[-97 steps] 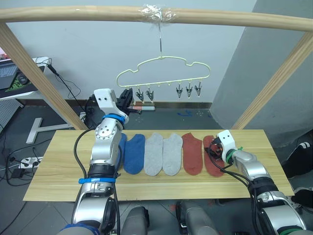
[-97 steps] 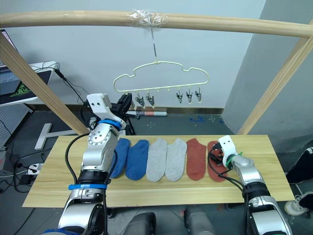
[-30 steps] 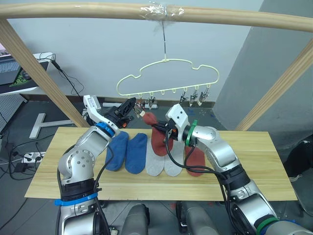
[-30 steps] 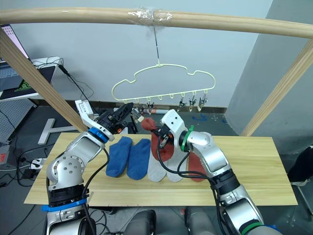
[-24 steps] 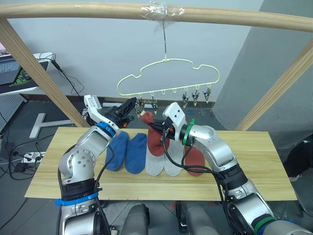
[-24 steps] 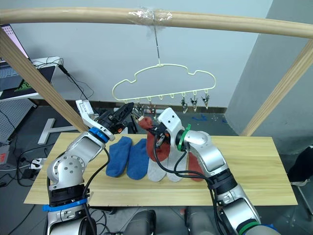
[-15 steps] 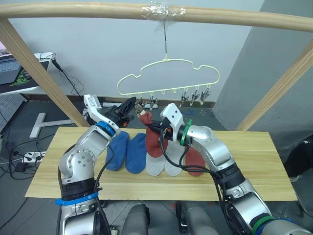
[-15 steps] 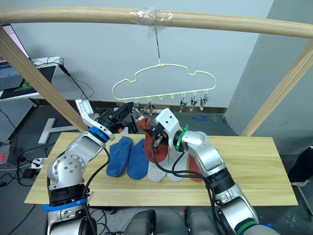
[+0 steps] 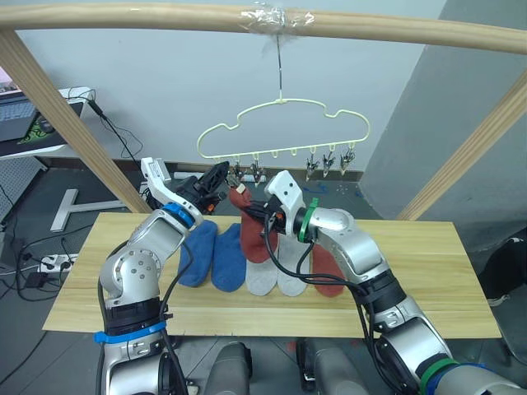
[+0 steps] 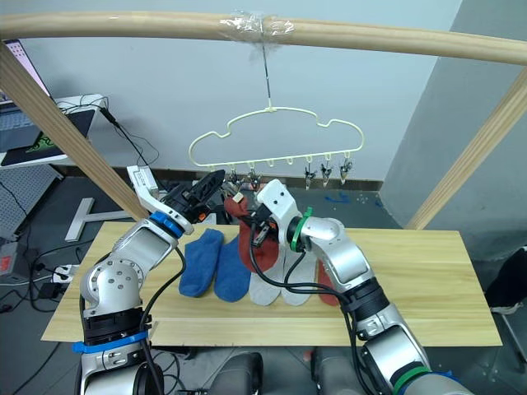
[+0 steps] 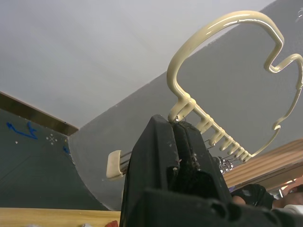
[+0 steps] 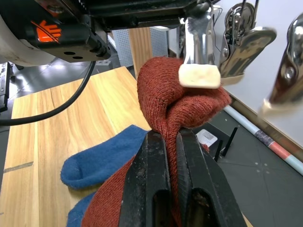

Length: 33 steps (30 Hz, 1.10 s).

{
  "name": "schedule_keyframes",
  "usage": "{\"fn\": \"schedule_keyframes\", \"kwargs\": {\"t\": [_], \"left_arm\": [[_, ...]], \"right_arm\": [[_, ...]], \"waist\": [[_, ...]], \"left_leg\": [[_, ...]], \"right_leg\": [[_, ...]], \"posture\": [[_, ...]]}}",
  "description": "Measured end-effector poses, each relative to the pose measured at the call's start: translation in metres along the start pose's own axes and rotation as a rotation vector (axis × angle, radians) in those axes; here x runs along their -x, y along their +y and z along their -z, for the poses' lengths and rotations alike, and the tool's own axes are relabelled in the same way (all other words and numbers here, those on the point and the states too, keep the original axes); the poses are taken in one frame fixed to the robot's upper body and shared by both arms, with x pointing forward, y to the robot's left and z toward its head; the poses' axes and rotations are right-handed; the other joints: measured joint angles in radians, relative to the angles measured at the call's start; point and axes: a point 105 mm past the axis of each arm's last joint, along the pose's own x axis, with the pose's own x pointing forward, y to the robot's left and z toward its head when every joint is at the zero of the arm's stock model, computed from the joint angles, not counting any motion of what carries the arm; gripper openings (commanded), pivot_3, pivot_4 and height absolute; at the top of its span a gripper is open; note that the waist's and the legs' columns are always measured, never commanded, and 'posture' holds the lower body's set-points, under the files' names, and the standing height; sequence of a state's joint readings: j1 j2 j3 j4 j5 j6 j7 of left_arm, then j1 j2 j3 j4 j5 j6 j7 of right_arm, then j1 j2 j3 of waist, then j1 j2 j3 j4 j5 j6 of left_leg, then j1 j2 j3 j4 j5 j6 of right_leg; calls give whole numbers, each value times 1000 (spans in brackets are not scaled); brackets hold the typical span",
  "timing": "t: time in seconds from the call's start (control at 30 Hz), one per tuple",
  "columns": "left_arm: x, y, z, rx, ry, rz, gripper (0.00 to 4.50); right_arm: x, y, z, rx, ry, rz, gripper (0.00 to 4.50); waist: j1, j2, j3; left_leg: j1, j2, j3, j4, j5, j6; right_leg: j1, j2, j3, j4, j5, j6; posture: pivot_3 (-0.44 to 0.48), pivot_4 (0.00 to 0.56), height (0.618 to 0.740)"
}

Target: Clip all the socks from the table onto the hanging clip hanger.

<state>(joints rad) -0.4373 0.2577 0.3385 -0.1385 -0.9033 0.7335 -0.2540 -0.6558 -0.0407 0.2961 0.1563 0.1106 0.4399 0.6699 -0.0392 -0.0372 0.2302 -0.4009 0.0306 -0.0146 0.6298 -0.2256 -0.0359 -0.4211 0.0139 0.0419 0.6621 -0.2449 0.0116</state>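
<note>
The right tool [image 10: 262, 224], closed on a red sock [image 10: 247, 239], has moved left and now holds it just under the clip [image 12: 198, 42] that the closed left tool [image 9: 221, 174] pinches.

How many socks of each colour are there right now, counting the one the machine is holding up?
Blue socks: 2, both lying on the table
Light grey socks: 2, both on the table
Rust red socks: 2, one on the table, one held up by the right gripper
Total: 6 socks
</note>
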Motion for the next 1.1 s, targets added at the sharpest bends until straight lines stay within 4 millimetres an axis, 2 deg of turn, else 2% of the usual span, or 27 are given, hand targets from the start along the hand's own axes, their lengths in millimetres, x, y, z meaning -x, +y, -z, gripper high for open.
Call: {"fn": "schedule_keyframes", "kwargs": {"t": [0.17,0.27,0.63,0.67,0.7,0.87,1.1], "left_arm": [[0,0,0,-1,1,0,0],[1,1,0,1,1,-2,802],[7,6,3,7,27,-16,4195],[10,9,2,-1,35,-23,4450],[13,11,1,-14,46,-29,4481],[26,14,-5,-108,88,-31,4500],[30,4,7,-213,161,17,4500]], "right_arm": [[-2,0,-4,9,-13,0,24],[-2,0,-5,11,-15,-1,0],[-2,-1,-6,8,-22,8,0],[-3,-1,-7,-6,-30,9,0],[-4,0,-9,-30,-43,10,0],[-10,8,-9,-281,-57,-29,1521],[0,1,4,-299,16,-13,3999]], "waist": [[1,0,0],[1,0,0],[8,0,0],[7,0,0],[7,0,1],[10,0,2],[14,1,3]], "left_leg": [[0,0,0,0,0,0],[0,0,0,0,0,0],[-1,1,-1,0,0,0],[-1,1,-1,0,0,0],[-1,1,-1,0,0,0],[-1,3,-3,0,0,0],[-2,-1,-2,0,0,0]], "right_leg": [[0,0,0,0,0,0],[0,0,0,0,0,0],[0,-1,0,-1,0,0],[0,-1,0,-1,0,0],[0,-1,0,-1,0,0],[0,-1,-2,0,0,-1],[0,-5,-2,-2,-1,-1]], "posture": [[53,223,740],[53,223,740],[57,233,740],[57,233,740],[57,233,740],[57,233,740],[61,236,740]]}}
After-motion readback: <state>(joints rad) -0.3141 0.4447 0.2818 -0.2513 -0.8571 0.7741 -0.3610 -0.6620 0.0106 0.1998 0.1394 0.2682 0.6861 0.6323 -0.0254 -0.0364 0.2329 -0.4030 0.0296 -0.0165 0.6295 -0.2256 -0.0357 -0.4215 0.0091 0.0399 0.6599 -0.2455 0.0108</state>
